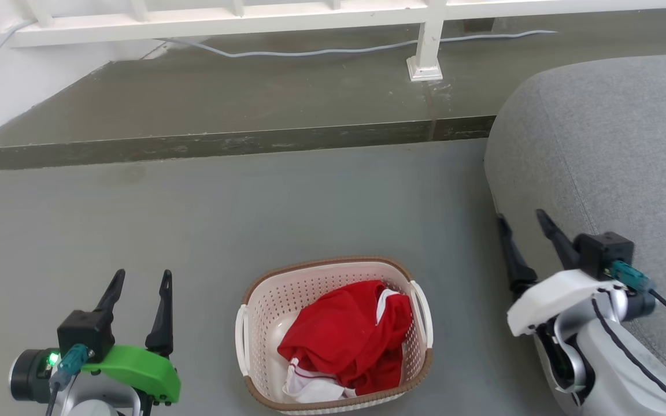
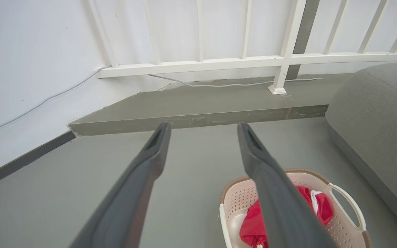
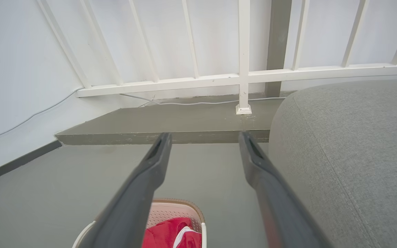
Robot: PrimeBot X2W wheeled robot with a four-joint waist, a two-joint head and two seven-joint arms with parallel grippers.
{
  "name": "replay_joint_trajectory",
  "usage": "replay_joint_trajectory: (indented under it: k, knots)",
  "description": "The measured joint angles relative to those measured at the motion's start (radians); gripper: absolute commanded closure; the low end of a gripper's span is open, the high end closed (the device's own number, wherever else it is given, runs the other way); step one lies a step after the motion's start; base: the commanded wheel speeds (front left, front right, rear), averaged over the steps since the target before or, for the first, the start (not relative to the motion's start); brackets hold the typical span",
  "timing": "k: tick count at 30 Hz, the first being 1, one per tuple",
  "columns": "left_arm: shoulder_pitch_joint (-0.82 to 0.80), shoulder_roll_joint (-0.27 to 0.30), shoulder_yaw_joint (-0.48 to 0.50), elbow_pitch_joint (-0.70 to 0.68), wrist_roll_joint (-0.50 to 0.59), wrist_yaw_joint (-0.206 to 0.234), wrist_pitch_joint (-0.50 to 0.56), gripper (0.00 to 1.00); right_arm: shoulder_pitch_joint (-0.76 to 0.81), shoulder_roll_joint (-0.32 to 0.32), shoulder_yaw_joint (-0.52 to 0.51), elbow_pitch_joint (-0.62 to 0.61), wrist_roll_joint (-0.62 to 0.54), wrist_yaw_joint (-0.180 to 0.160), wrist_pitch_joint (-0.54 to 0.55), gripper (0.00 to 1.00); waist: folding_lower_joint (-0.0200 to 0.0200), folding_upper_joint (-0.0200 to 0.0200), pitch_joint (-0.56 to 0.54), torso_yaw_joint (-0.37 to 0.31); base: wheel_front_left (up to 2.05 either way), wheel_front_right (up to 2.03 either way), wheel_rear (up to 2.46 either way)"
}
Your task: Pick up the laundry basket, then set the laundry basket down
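The laundry basket (image 1: 269, 306) stands on the grey floor at the bottom middle of the head view. It is cream-white and perforated, with a brown rim band and a white handle on each side. Red and white clothes (image 1: 347, 338) lie in it. My left gripper (image 1: 141, 280) is open to the basket's left, apart from it. My right gripper (image 1: 522, 215) is open to its right, higher up, near the grey sofa. The left wrist view shows the basket (image 2: 343, 227) at lower right, behind one finger. In the right wrist view the basket (image 3: 171, 210) lies at the bottom between the fingers.
A grey sofa (image 1: 610, 150) fills the right side, close to my right arm. A low concrete step (image 1: 229, 144) runs across the back, with a white railing (image 1: 425, 40) and a cable (image 1: 310, 53) on it. A white wall stands at the left.
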Motion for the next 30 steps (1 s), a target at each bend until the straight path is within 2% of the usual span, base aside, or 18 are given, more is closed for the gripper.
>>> replay_joint_trajectory:
  k: [8, 30]
  knots:
    - [0.04, -0.024, 0.032, -0.035, 0.027, 0.0, 0.0, 0.0, 0.058, 0.002, -0.052, -0.024, -0.049, 0.0, 0.0, 0.0, 0.0, 0.0, -0.005, 0.002, 0.0, 0.0, 0.0]
    - [0.108, -0.066, 0.08, -0.127, 0.13, 0.0, 0.058, 0.0, 0.143, 0.041, -0.111, -0.107, -0.132, 0.0, 0.015, 0.0, 0.0, 0.0, -0.005, 0.002, 0.0, 0.0, 0.0]
